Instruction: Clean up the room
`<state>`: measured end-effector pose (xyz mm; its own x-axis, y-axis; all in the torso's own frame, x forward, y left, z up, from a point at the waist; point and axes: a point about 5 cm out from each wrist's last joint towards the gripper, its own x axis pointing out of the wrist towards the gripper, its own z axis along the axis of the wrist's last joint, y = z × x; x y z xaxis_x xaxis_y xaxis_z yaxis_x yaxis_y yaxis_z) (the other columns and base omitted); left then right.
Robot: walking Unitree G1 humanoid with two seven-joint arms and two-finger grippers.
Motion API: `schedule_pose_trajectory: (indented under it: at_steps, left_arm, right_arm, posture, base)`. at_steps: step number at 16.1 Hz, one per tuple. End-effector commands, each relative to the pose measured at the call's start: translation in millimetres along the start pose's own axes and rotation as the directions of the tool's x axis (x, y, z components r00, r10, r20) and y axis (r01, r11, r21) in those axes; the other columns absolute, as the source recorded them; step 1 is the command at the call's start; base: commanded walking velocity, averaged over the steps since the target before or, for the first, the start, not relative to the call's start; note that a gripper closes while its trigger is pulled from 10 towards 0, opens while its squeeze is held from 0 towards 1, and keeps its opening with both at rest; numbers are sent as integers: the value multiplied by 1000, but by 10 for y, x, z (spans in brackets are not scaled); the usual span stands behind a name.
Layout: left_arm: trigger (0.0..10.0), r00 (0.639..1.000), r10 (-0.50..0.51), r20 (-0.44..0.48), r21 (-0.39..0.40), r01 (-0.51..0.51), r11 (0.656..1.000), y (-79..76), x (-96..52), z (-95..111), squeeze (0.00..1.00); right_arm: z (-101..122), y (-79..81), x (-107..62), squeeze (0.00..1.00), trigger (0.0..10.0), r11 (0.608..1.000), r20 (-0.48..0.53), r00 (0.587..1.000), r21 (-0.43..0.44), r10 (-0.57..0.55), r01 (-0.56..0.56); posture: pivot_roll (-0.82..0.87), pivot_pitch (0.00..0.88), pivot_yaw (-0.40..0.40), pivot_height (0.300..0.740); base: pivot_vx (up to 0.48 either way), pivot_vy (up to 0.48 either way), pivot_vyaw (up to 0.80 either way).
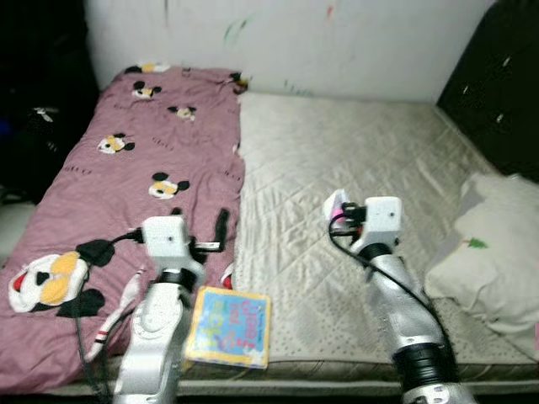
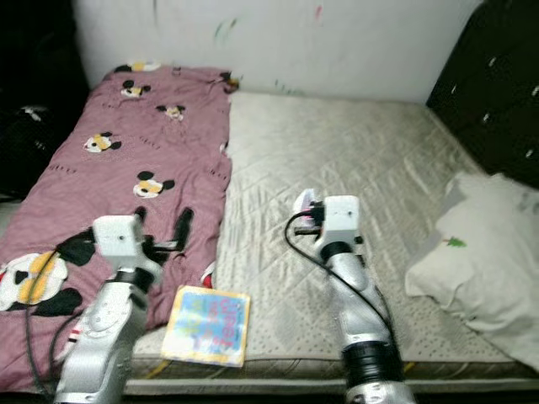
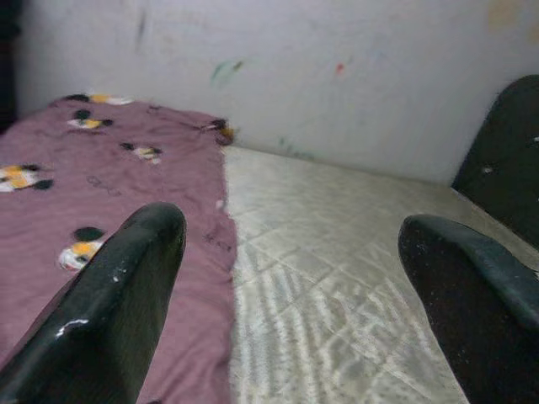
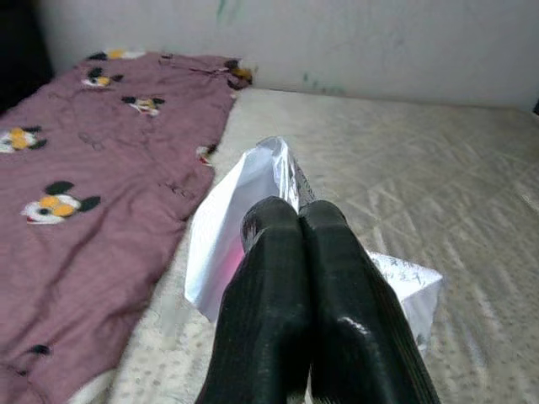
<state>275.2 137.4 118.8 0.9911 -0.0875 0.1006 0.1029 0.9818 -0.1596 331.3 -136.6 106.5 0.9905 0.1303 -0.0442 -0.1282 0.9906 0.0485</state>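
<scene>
My right gripper (image 4: 299, 217) is shut on a crumpled white and silver wrapper (image 4: 240, 206) with some pink on it. It holds the wrapper (image 1: 336, 204) well above the middle of the beige mattress (image 1: 337, 143). My left gripper (image 3: 286, 244) is open with nothing between its fingers. It hovers over the edge of the pink mouse-print blanket (image 1: 143, 160) where that meets the mattress. A colourful children's book (image 1: 229, 326) lies flat at the bed's front edge, just right of my left arm.
A white pillow (image 1: 493, 248) lies at the bed's right side. Dark furniture (image 1: 497, 76) stands behind it at the right. A marked white wall (image 1: 320, 42) runs along the bed's far side. A red-and-white striped strip (image 1: 118, 311) lies by my left arm.
</scene>
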Motion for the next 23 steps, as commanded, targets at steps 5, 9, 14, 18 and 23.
schedule_pose_trajectory:
  at_steps: [5,9,14,18,23]
  left_arm:
    - [10000,1000,21,-7,-21,-21,1000,39,2,-4,0]
    - [10000,1000,17,-5,-24,-17,1000,36,12,-1,0]
    - [10000,1000,5,-5,-35,-5,999,23,16,1,0]
    - [10000,1000,7,-6,-39,-7,999,22,23,5,0]
    - [10000,1000,10,-5,-40,-10,999,24,28,5,0]
  right_arm:
    - [56,-16,13,0,10000,1000,16,1000,1,13,-13]
    - [46,17,8,0,10000,999,15,999,9,38,-38]
    - [32,85,6,0,10000,996,5,996,-12,85,-85]
    - [25,86,16,0,10000,996,-3,996,-7,87,-87]
    - [15,83,25,0,10000,996,-16,996,-13,83,-83]
  posture:
    - [-45,24,-56,740]
    - [-45,18,-54,740]
    - [-46,16,-54,740]
    - [-48,21,-54,740]
    - [-51,27,-55,740]
  base:
    - [0,449,0]
    - [0,472,-200]
    - [0,472,0]
    - [0,472,0]
    - [0,472,0]
